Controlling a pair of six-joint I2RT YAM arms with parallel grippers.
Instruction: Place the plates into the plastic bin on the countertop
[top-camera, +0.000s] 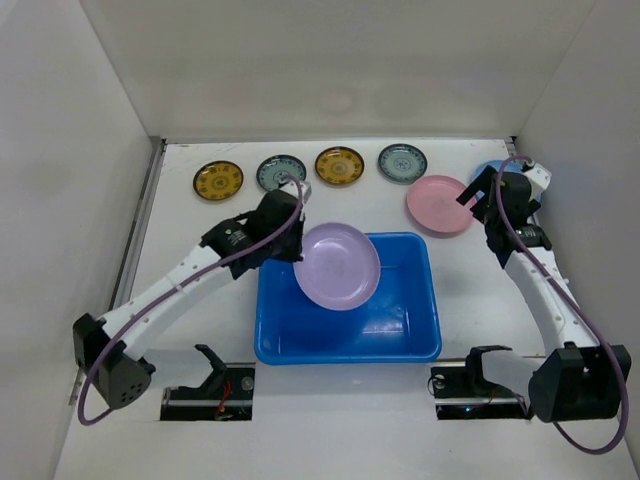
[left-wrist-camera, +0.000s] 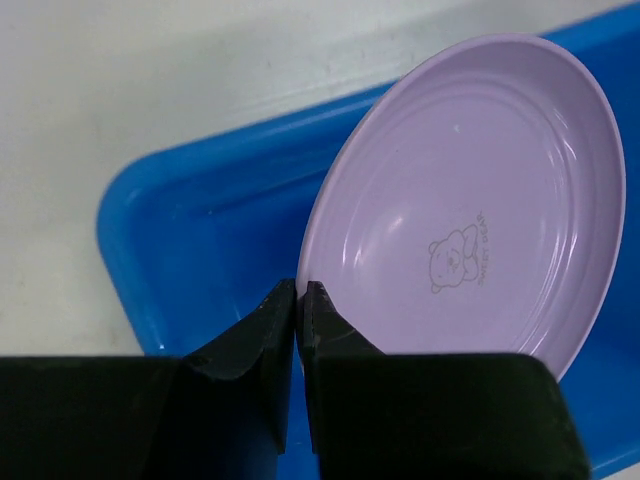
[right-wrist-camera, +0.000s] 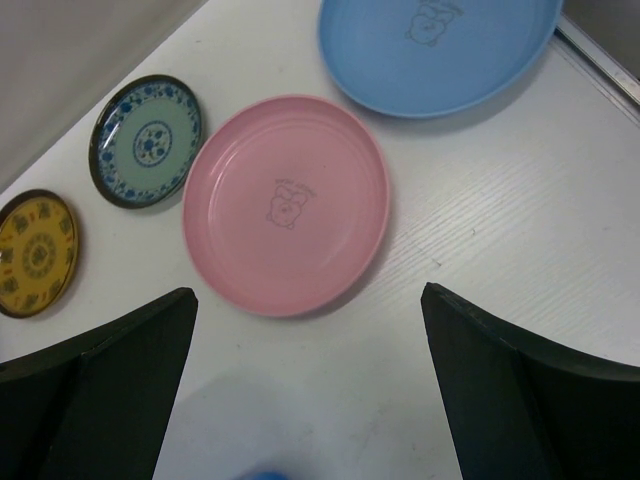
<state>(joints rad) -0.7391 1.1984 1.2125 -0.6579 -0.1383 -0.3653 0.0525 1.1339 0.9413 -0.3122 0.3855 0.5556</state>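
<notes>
- the countertop is walled in white on three sides.
- the bin is set near its middle, long axis running left to right in the top view.
- the lavender plate is held tilted over the bin's far-left part, hollow face up, its edge overhanging the far rim; contact with the bin cannot be judged.
- its left rim is pinched by the left gripper, so the plate extends rightward away from the fingers.
- the pink plate lies flat, just ahead of the right gripper, which is spread wide and holds nothing.
- the blue plate lies just beyond it.
- two amber plates and two teal plates are lined up alternately along the far wall.
</notes>
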